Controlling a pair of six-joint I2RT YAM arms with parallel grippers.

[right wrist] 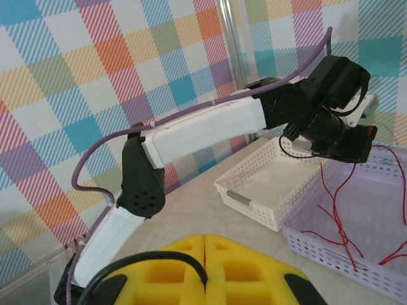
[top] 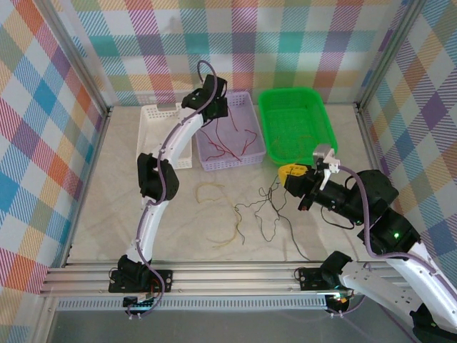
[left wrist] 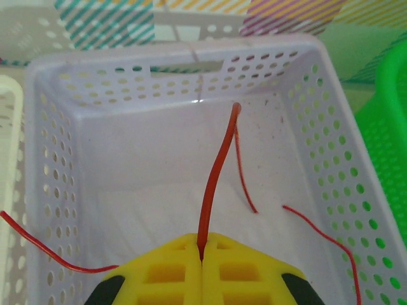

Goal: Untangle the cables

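Left pincer [left wrist: 202,253] clamps red cable [left wrist: 213,181] — over lilac basket [left wrist: 321,146]

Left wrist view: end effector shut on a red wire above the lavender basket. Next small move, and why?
Probably open the left end effector and let the red wire drop. It is held over the floor of the lavender basket, where other red wires already lie, so it looks sorted. Black wires on the table wait next.
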